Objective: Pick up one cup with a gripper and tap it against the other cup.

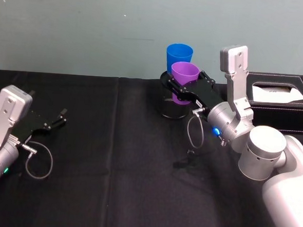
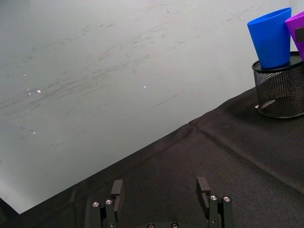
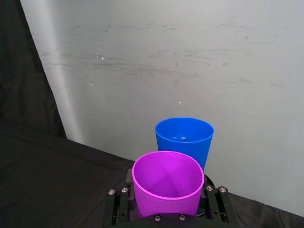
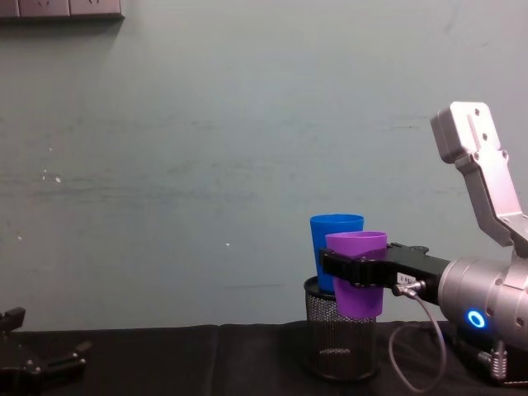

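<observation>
Right gripper [image 1: 185, 90] clamps purple tapered plastic tumbler [image 1: 184, 81] aloft; shoving perhaps topples blue plastic tumbler [image 1: 178, 57] off black mesh holder [image 4: 341, 338].

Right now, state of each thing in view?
Purple plastic tumbler: upright, lifted, held just before the blue one.
Bright blue plastic tumbler: upright on the black mesh pen holder.
Right pincer: shut on the purple tumbler.
Left pincer: open, holding nothing, low over the black cloth.

I find no legible text, labels, brands or numbers on anything in these views.
</observation>
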`<move>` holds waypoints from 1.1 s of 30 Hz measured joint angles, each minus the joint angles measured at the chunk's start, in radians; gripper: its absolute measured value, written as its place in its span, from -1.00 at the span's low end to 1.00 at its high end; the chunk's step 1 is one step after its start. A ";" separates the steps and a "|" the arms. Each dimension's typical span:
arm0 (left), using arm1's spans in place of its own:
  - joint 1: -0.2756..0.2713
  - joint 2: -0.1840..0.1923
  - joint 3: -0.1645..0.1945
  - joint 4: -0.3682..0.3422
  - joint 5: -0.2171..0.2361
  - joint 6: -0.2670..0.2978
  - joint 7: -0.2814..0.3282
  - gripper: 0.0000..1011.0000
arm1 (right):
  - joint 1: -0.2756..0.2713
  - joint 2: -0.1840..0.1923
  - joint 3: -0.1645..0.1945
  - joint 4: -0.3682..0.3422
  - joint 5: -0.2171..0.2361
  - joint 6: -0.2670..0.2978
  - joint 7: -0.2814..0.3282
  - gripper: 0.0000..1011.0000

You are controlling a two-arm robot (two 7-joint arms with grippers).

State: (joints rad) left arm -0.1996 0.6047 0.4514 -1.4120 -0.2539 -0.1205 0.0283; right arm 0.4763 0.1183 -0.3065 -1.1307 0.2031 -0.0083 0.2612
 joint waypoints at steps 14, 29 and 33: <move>0.000 0.000 0.000 0.000 0.000 0.000 0.000 0.98 | -0.008 0.001 0.004 -0.008 -0.001 -0.001 0.001 0.43; 0.000 0.000 0.000 0.000 0.000 0.000 0.000 0.98 | -0.170 0.046 0.000 -0.189 -0.009 -0.014 0.015 0.43; 0.000 0.000 0.000 0.000 0.000 0.000 0.000 0.98 | -0.217 0.055 -0.002 -0.225 -0.009 -0.039 0.020 0.43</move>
State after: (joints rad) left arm -0.1995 0.6047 0.4514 -1.4120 -0.2539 -0.1205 0.0283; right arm 0.2588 0.1728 -0.3090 -1.3557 0.1938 -0.0477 0.2815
